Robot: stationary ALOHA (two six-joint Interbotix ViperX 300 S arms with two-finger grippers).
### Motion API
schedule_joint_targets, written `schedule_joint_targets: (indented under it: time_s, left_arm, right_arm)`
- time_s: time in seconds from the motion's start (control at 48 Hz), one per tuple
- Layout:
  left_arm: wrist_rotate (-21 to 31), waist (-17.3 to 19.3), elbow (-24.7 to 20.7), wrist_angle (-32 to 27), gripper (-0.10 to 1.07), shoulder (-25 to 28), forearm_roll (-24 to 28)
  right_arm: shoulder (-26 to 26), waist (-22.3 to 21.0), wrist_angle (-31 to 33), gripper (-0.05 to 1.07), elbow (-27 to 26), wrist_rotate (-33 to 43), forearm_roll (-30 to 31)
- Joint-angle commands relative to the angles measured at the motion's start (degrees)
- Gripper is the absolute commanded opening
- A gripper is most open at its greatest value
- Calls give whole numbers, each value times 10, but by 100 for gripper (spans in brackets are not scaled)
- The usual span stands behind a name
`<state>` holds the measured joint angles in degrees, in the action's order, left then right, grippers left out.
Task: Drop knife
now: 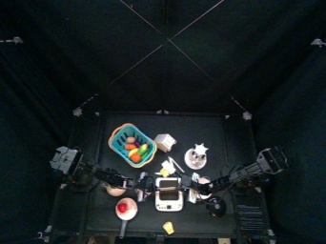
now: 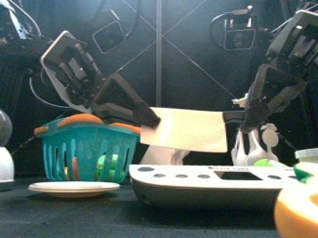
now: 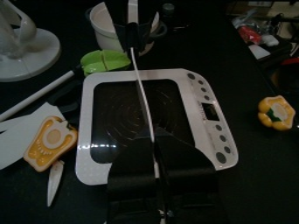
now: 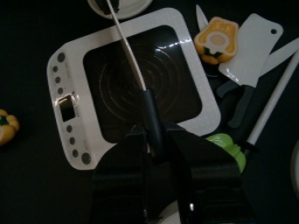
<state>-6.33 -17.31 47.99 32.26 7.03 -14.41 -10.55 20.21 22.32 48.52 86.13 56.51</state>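
Note:
The knife hangs above the white induction cooker. In the front view its wide cream blade (image 2: 187,130) shows flat. In the wrist views it is edge-on, a thin silver line (image 3: 136,87) with a black handle (image 4: 149,114). My left gripper (image 3: 149,162) is shut on the blade's end; it shows at the blade's left in the front view (image 2: 144,117). My right gripper (image 4: 149,147) is shut on the handle, at the blade's right in the front view (image 2: 240,125). The knife lies level between the two arms.
A teal basket (image 2: 87,153) with fruit stands at the left behind a white plate (image 2: 72,188). Toy knives (image 4: 251,52), a yellow piece (image 4: 219,37) and a green piece (image 3: 105,59) lie beside the induction cooker. A yellow pepper (image 3: 275,111) lies near the front.

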Motion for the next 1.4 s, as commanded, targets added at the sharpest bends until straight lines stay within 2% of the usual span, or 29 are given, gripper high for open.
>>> schedule_joint_targets:
  time_s: [0.0, 0.125, 0.25, 0.333, 0.458, 0.562, 0.625, 0.667, 0.771, 0.812, 0.875, 0.917, 1.062, 1.146, 1.208, 1.25, 1.312, 1.375]
  left_arm:
    - [-3, -15, -9, 8, 17, -11, 9]
    - [-2, -9, -15, 13, 26, -15, 17]
    - [-4, 8, -12, 14, 59, -35, 40]
    - [-4, 23, -9, 17, 68, -55, 57]
    - [-4, 64, 2, 17, 68, -98, 87]
    - [-4, 110, 17, 17, 68, -145, 114]
    - [-3, 168, 31, 17, 68, -200, 164]
    - [-2, 183, 42, 18, 68, -229, 178]
    - [1, 183, 84, 47, 68, -260, 171]
    - [-1, 183, 91, 70, 68, -262, 168]
    - [1, 183, 95, 74, 68, -258, 168]
    - [1, 183, 93, 75, 68, -256, 168]
    - [1, 183, 94, 74, 68, -250, 145]
    - [1, 181, 95, 74, 68, -250, 144]
    - [0, 181, 98, 75, 68, -250, 144]
    - [0, 183, 100, 75, 68, -250, 144]
    - [1, 183, 100, 75, 68, -250, 143]
    - [1, 183, 99, 75, 68, -250, 143]
  right_arm:
    - [-18, -17, 11, 47, -7, 2, 0]
    - [-40, -14, 11, 47, -3, 2, 9]
    - [-65, -13, 17, 47, 11, 3, 5]
    - [-79, -13, 18, 47, 20, 3, 4]
    - [-105, -13, 28, 47, 39, 3, 0]
    - [-148, -15, 56, 47, 65, 3, -17]
    - [-193, -17, 86, 47, 90, 3, -41]
    - [-210, -20, 98, 47, 107, 3, -57]
    - [-221, -48, 120, 49, 126, 3, -99]
    - [-221, -55, 123, 49, 129, 3, -110]
    - [-221, -62, 127, 51, 136, 3, -118]
    - [-221, -67, 134, 55, 142, 3, -122]
    - [-220, -69, 136, 80, 149, 4, -144]
    - [-219, -65, 135, 85, 142, 4, -145]
    - [-214, -65, 115, 85, 131, 3, -139]
    - [-193, -64, 63, 85, 120, 3, -128]
    - [-166, -66, 38, 85, 108, 4, -120]
    - [-124, -72, 13, 85, 74, 5, -98]
